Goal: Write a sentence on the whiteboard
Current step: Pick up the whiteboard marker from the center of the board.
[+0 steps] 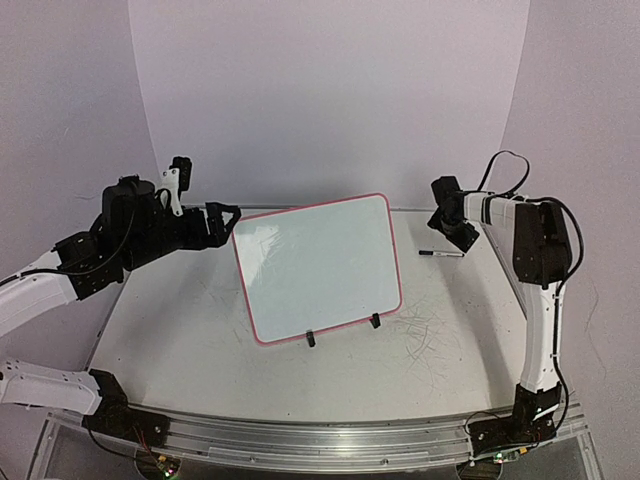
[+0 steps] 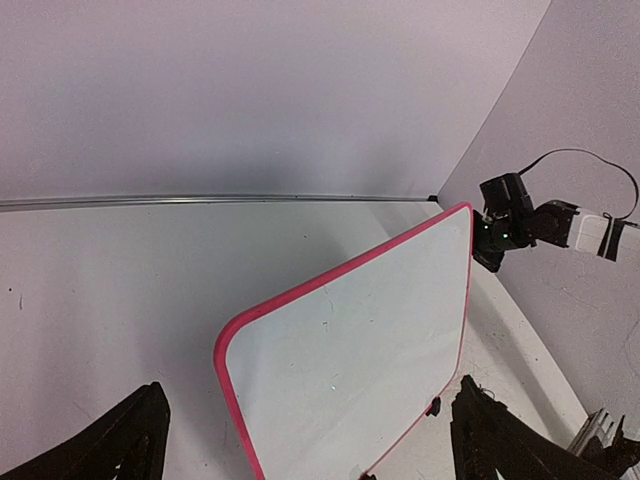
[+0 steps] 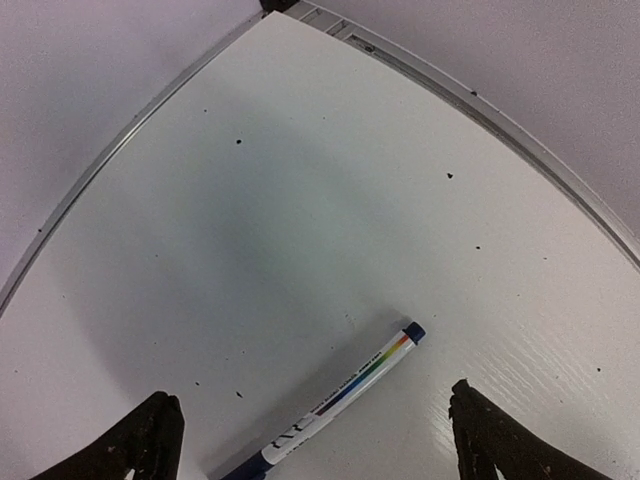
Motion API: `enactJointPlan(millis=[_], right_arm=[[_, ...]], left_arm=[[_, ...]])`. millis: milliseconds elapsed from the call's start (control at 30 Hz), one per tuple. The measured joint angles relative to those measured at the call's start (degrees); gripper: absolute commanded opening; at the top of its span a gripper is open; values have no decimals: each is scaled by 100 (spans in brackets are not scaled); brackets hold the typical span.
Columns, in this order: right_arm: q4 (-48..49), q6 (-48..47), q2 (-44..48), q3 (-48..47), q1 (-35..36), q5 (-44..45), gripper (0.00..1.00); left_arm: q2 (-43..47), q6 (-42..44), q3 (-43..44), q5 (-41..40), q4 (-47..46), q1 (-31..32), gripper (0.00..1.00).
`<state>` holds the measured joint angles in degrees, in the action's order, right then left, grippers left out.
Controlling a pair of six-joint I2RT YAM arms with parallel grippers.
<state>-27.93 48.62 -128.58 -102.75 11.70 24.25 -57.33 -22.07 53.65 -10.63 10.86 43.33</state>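
The whiteboard (image 1: 320, 265) with a pink-red frame stands tilted in the middle of the table; it also shows in the left wrist view (image 2: 350, 360). Its face is blank; no sentence shows. My left gripper (image 1: 228, 215) is open, just left of the board's upper left corner; in its own view (image 2: 310, 440) the fingers straddle the board's edge without touching. A white marker (image 1: 441, 254) with a blue cap lies on the table right of the board. My right gripper (image 1: 458, 237) is open above it, the marker (image 3: 340, 398) lying between the fingers.
The white tabletop (image 1: 180, 340) carries faint grey scribbles, densest near the front right (image 1: 425, 335). A metal rail runs along the table's back edge (image 2: 200, 200). A flat pale wall rises behind.
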Motion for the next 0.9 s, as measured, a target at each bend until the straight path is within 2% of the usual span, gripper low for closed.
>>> enactJointPlan(millis=[167,467,633,900], right_arm=[[-231,92,-367,-210,0,23,81],[-607,97,-826,-647,0,61,77],[-762,92,-965,-815,-2,48,65],[-910,-25,-1193,-1073,-14,-107,55]], left_arm=[[60,71,-12,7,-50,0,99],[60,122,-12,50,-50,0,99],[60,125,-12,58,-49,0,99],[95,122,-12,61,-47,0,99]])
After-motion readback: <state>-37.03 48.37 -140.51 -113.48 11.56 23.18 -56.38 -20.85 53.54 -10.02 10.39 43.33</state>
